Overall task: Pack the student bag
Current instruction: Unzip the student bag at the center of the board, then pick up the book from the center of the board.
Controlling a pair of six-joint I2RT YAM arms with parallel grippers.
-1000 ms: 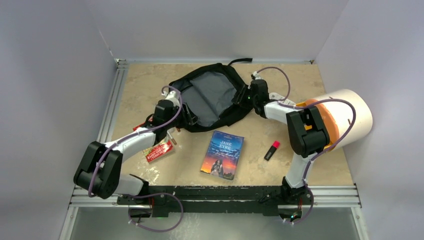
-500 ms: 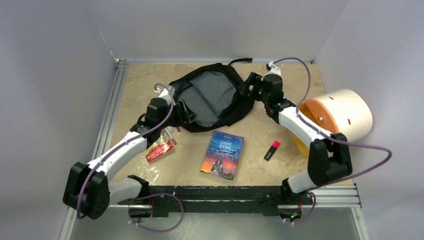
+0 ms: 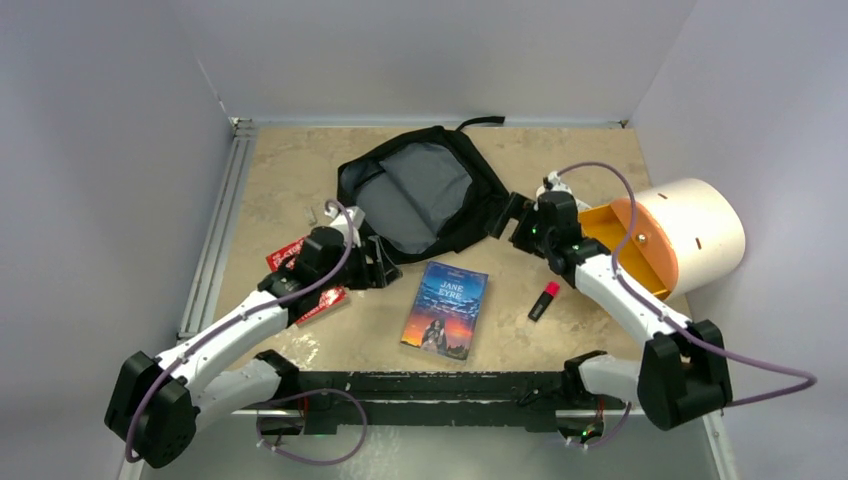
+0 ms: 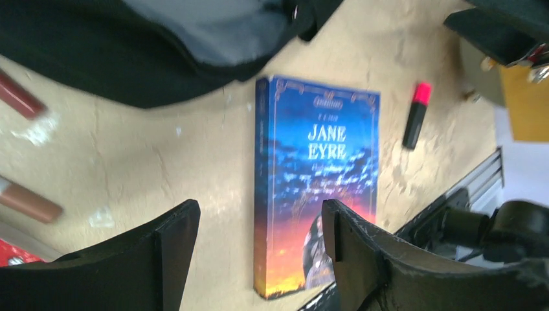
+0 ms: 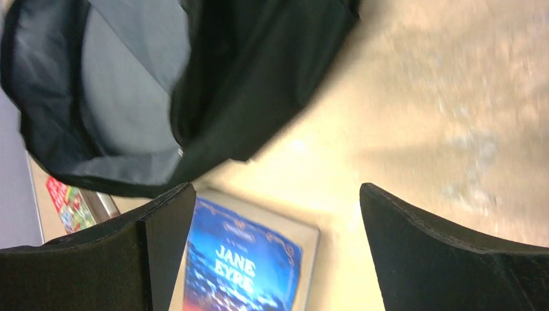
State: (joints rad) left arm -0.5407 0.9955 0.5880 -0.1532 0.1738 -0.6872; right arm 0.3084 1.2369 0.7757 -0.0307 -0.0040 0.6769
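progress looks close to nil from where i sit. the student bag (image 3: pixel 420 200), a large soft black fabric backpack with grey lining, lies at the far middle of the beige stone-patterned table (image 3: pixel 290 165). its mouth is spread open towards the camera above, and all i can see inside is bare lining.

everything that might go in is outside it:
- the blue-and-orange paperback book (image 3: pixel 445 310) titled "jane eyre" lies flat just near of the bag's edge, with a sliver of table between them.
- the black highlighter with a pink cap (image 3: pixel 544 301) lies to the right of the book.
- the flat red printed packet (image 3: pixel 322 300) lies on the left, partly under my left arm.
- two slim tubes (image 4: pixel 24 202), one dark red and one brown, show only in the left wrist view, beside the bag.

the big cream-and-orange cylinder (image 3: pixel 690 235) lies on its side at the right edge.

the left gripper (image 4: pixel 259 217) has its jaws spread and holds nothing. it hangs over the gap between bag and book. the right gripper (image 5: pixel 277 191) is also wide apart and empty, off the bag's right side and looking down on the bag's edge and the top of the book.

by my judgement the bag is ready to receive and all of the packing is ahead. the book looks like the handiest first pick.
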